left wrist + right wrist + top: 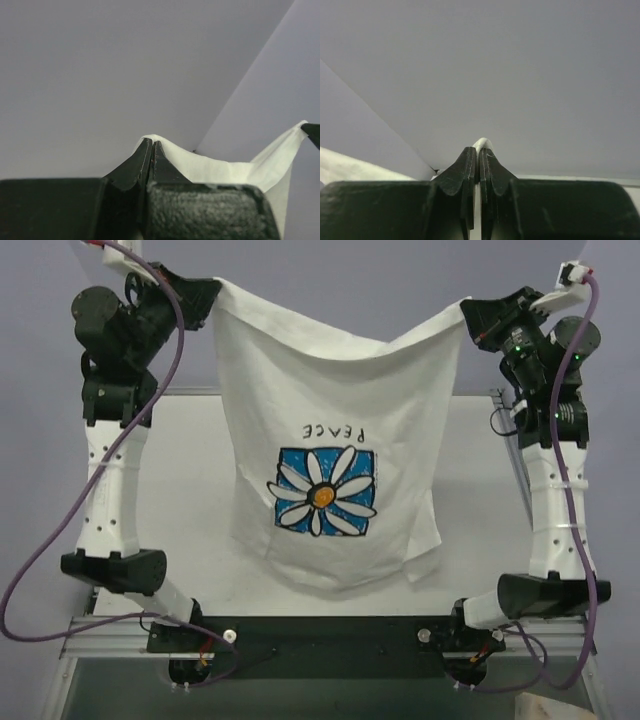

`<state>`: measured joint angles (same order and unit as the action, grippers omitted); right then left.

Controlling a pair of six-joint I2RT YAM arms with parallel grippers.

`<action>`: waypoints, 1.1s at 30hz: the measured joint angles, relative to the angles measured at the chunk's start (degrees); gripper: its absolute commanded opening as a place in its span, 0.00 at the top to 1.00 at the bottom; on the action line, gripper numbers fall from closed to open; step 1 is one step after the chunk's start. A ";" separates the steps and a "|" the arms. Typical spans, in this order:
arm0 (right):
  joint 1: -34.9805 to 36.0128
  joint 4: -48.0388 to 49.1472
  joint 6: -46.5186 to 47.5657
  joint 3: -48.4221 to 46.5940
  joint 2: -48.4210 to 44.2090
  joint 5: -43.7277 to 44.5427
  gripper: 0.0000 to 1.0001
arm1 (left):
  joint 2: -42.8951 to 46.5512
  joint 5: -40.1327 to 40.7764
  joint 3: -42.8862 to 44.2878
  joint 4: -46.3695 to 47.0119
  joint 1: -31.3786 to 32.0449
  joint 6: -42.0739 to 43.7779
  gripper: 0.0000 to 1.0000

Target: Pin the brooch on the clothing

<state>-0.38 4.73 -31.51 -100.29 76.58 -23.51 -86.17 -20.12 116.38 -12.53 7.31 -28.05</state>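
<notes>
White T-shirt hangs lifted above the table, left gripper and right gripper each clamped on an upper corner. Brooch not visible in any view; pinning judged outstanding.

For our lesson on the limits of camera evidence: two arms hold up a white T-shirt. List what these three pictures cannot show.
1. The brooch: in no view; whether the T-shirt hides it cannot be told.
2. Top view: the T-shirt's far side and the table beneath it, covered by the cloth.
3. Wrist views: the left gripper and right gripper fill the bottom; only a strip of cloth shows, the flower print out of frame.
</notes>
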 measured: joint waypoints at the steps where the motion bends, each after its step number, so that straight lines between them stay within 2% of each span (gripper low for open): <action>1: -0.15 -0.50 -0.04 -2.84 3.52 -0.17 1.00 | -3.61 -1.18 4.22 -1.01 -0.90 -1.03 1.00; 6: -0.76 -1.25 -1.49 -20.59 18.62 -1.01 1.00 | -21.35 -4.96 29.62 -2.27 -4.87 -6.14 1.00; 8: -1.16 -1.49 -2.08 -28.83 24.00 -1.18 1.00 | -25.49 -6.08 35.17 -1.51 -6.56 -8.41 1.00; 12: -1.51 -1.68 -2.12 -36.57 28.30 -0.48 1.00 | -27.21 -7.56 34.84 0.87 -10.27 -12.13 1.00; 16: -1.53 -0.70 -1.40 -33.51 26.03 0.09 1.00 | -24.04 -8.70 24.92 4.37 -11.02 -12.90 1.00; 18: -1.84 1.79 -1.27 -24.98 21.77 0.17 1.00 | -21.22 -9.11 17.33 5.95 -10.62 -12.63 1.00; 20: -2.27 3.63 -1.09 -13.79 15.98 0.35 1.00 | -15.58 -9.05 4.24 8.07 -10.03 -12.00 1.00; 24: -3.15 8.37 -1.29 16.57 1.46 2.14 1.00 | -3.21 -7.19 -24.26 14.49 -8.81 -11.39 1.00; 30: -4.90 4.04 -1.99 51.98 -17.51 7.82 1.00 | 13.14 -2.60 -55.19 16.00 -3.96 -8.63 1.00; 33: -4.96 -2.32 -1.57 62.73 -27.52 10.54 1.00 | 21.03 -1.25 -64.98 14.38 -1.73 -7.96 1.00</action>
<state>-5.34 2.42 -33.08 -37.56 49.06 -12.97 -65.14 -21.37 51.40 1.85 5.58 -36.01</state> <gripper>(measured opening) 0.044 0.021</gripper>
